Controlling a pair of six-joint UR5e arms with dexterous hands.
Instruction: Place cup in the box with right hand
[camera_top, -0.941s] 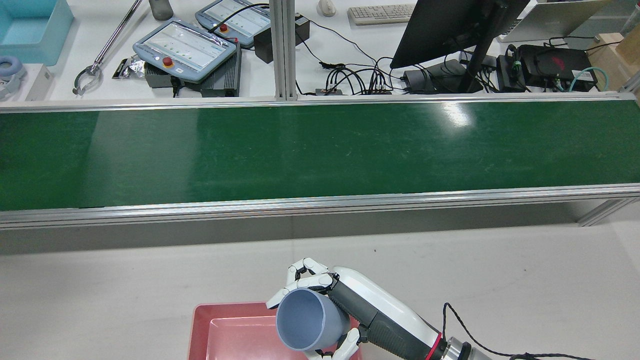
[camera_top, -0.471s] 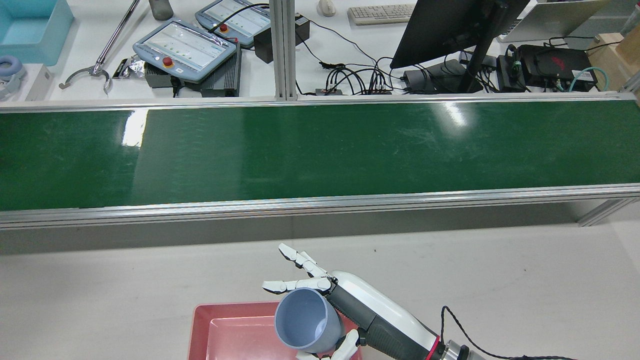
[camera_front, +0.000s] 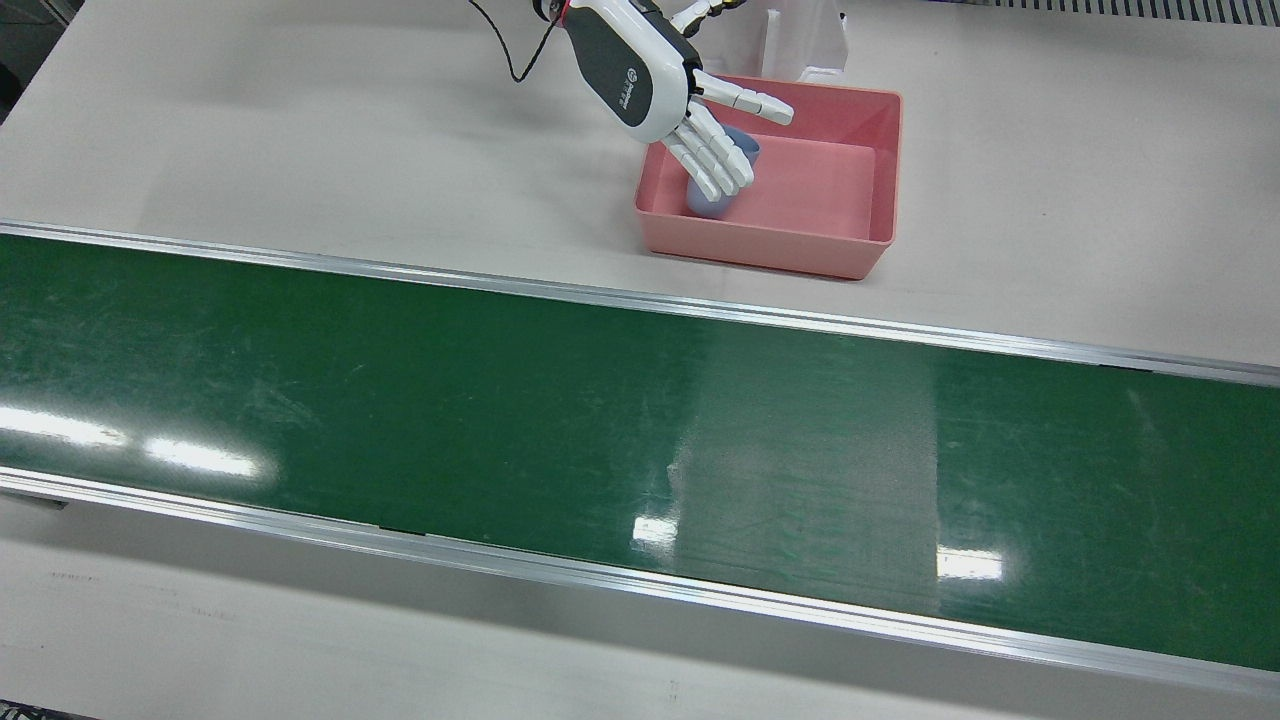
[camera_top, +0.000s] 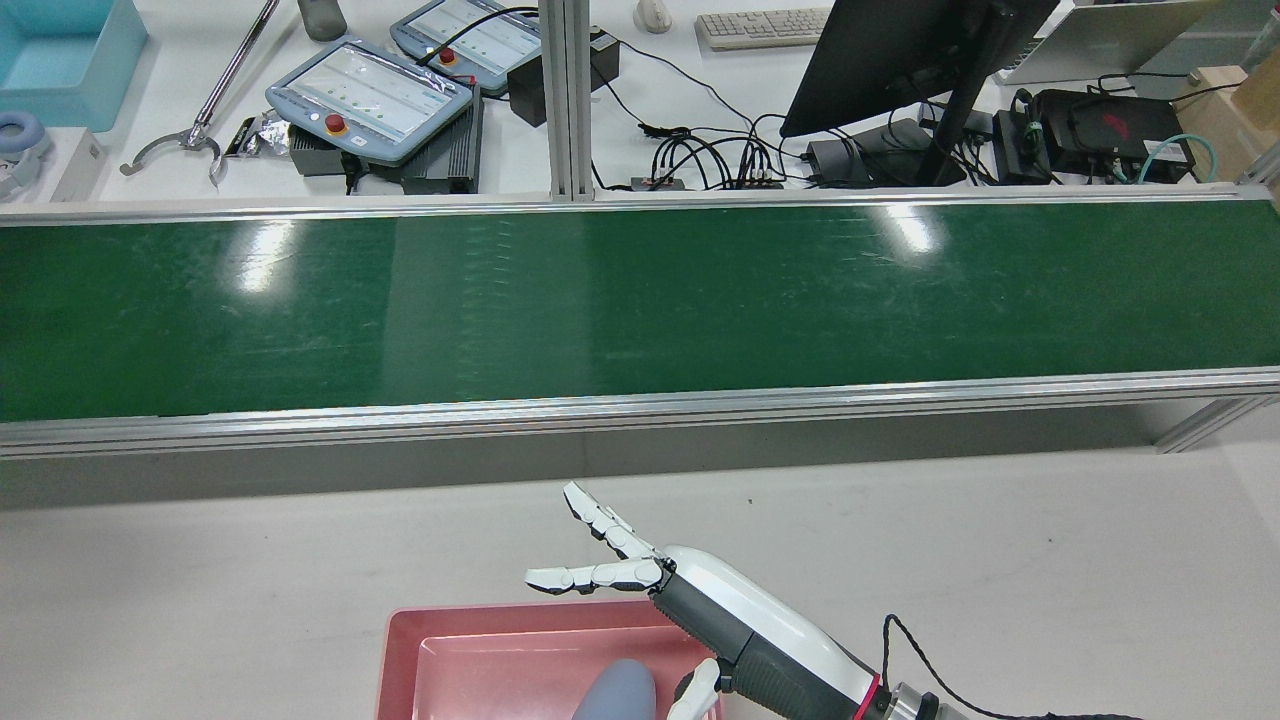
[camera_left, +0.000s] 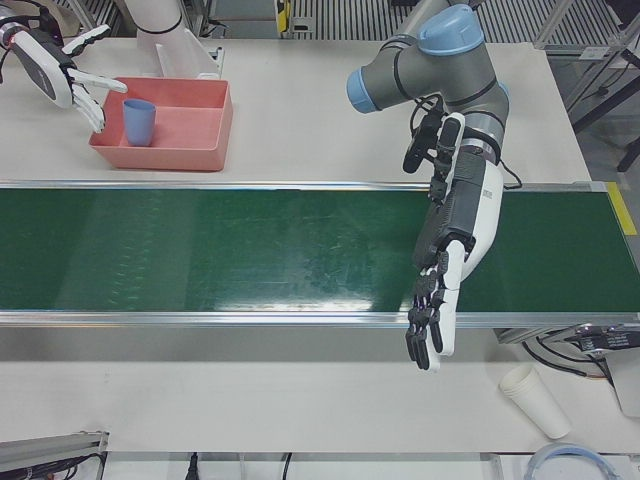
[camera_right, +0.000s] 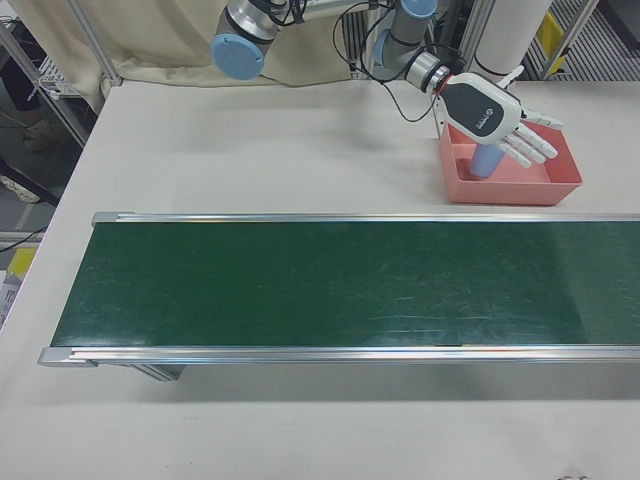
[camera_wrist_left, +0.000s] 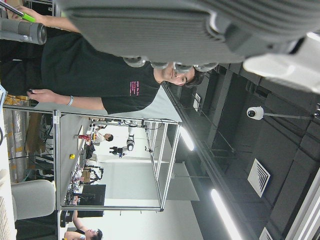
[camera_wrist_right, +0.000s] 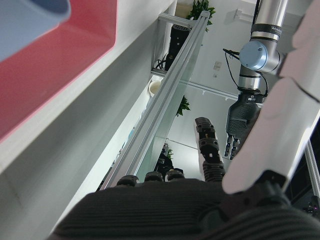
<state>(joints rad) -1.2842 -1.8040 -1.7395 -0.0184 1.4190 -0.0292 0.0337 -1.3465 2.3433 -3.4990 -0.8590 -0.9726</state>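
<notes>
— So, how far along is the task judged to be?

— Nearly finished, it seems. At the upper left of the left-front view the blue cup (camera_left: 139, 121) is seen lying on its side inside the pink box (camera_left: 200, 156), close to the box's left wall. In the front view it is found near the top of the frame, again inside the box and partly hidden behind the right hand (camera_front: 690, 110).

— Is the cup gripped by that hand?

— No grip is shown. The fingers (camera_front: 722, 160) are spread wide and straight, and nothing is held between them. In the rear view, at the bottom centre, the hand is seen above the box's edge with its fingers fanned out, while the cup's rounded side lies lower, at the frame's bottom edge. Whether a fingertip touches the cup cannot be told.

— And the left hand?

— At the lower right of the left-front view the left hand (camera_left: 432, 322) is hung over the green conveyor belt (camera_left: 250, 250), fingers extended and empty.

— What is left to do?

— Only withdrawal of the right hand is judged to remain, without the cup being knocked.
</notes>
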